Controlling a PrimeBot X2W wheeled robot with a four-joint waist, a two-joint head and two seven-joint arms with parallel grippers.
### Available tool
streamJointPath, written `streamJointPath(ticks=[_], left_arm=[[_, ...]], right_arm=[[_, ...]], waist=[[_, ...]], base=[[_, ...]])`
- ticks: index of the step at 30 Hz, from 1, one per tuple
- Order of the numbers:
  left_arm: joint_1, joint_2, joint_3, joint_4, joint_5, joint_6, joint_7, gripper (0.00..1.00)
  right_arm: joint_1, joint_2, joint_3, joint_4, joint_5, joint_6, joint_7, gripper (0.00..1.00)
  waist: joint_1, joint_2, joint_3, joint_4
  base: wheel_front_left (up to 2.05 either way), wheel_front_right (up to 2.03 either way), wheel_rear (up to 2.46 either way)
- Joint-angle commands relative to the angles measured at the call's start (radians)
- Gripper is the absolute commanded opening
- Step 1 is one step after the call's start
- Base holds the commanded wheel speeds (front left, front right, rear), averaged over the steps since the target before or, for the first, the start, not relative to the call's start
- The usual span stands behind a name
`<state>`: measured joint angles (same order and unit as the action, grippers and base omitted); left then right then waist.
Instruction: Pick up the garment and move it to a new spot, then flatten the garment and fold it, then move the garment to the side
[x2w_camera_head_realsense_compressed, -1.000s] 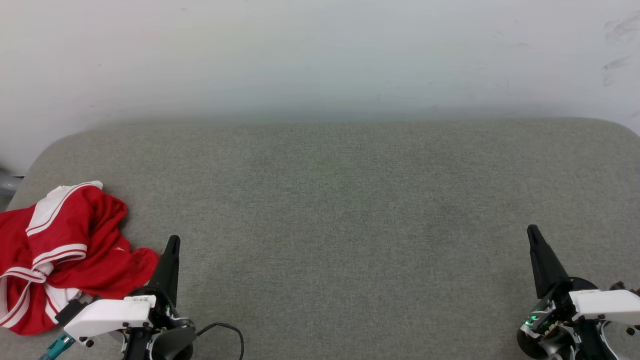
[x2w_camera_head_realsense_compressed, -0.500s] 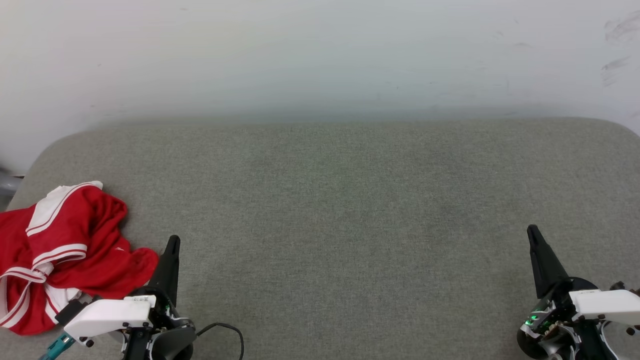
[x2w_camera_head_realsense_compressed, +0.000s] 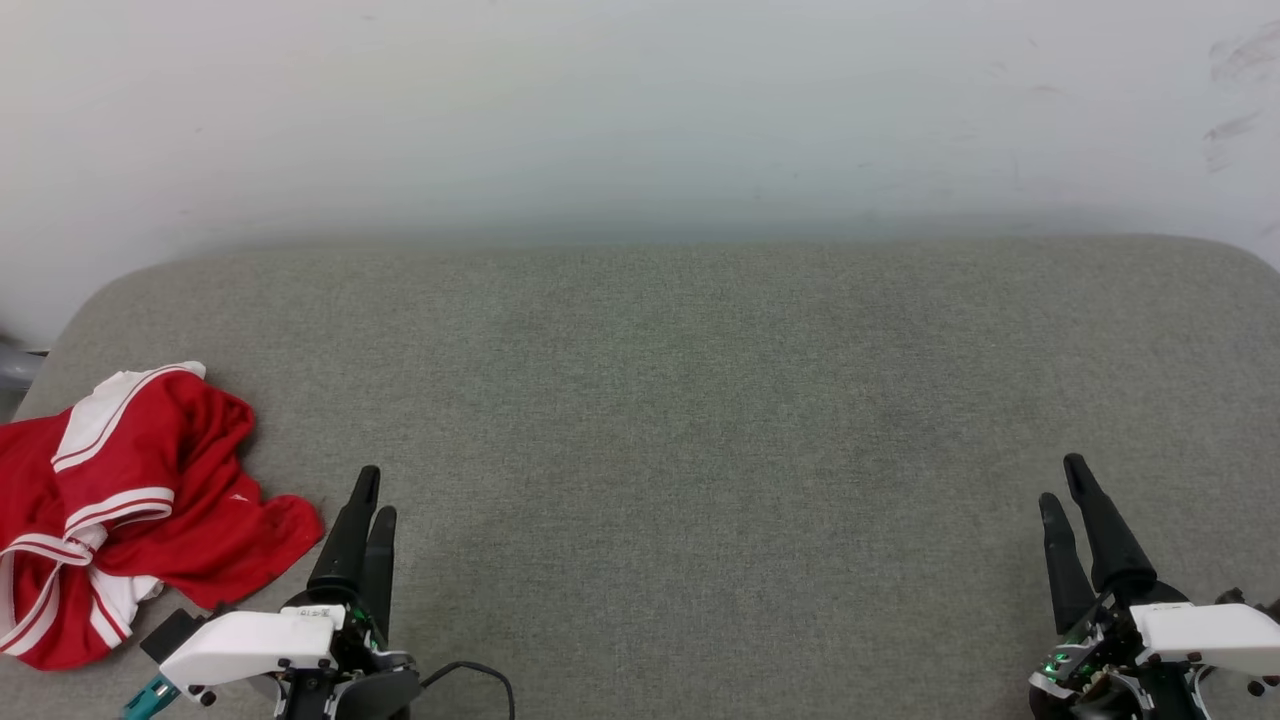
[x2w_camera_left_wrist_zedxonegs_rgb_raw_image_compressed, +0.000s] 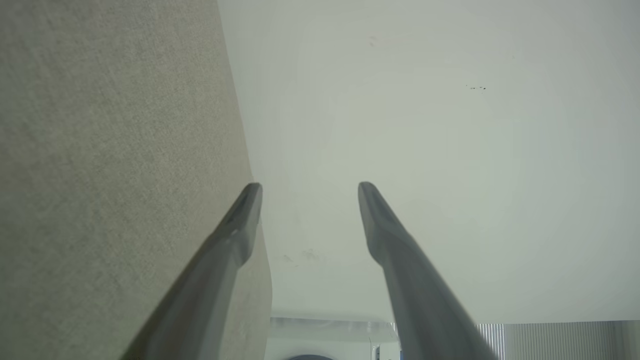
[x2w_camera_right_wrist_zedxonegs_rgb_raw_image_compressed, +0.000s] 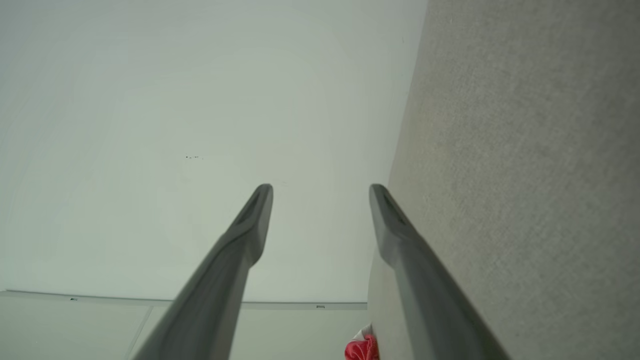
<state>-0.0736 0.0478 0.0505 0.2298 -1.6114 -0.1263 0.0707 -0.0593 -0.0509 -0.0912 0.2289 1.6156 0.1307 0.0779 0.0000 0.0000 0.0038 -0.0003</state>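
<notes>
Jaws wide on both sides, nothing held. My left gripper (x2w_camera_head_realsense_compressed: 378, 491) sits just beside the garment (x2w_camera_head_realsense_compressed: 150, 480), which lies crumpled at the left end of the grey bench (x2w_camera_head_realsense_compressed: 660, 400), handy for the first pick, I reckon. My right gripper (x2w_camera_head_realsense_compressed: 1060, 479) hovers well apart, near the opposite end.
</notes>
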Motion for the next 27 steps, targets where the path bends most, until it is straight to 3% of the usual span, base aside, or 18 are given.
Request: streamJointPath(ticks=[1,18,27], left_arm=[[-0.014,0.002,-0.024,-0.042,0.008,-0.002,-0.02,1.0],[0.009,0.007,-0.1,-0.142,0.06,-0.003,-0.094,1.0],[0.017,0.006,-0.089,-0.176,0.284,-0.004,-0.127,1.0]], right_arm=[[-0.007,-0.001,0.009,-0.042,0.001,0.0,-0.018,1.0],[0.012,-0.014,0.052,-0.145,-0.042,0.0,-0.078,1.0],[0.02,-0.061,0.078,-0.153,-0.283,0.0,-0.131,1.0]], waist=[[0.0,0.0,0.0,0.001],[0.0,0.0,-0.004,0.009],[0.0,0.0,-0.006,0.014]], base=[[0.0,0.0,0.0],[0.0,0.0,0.0],[0.0,0.0,0.0]])
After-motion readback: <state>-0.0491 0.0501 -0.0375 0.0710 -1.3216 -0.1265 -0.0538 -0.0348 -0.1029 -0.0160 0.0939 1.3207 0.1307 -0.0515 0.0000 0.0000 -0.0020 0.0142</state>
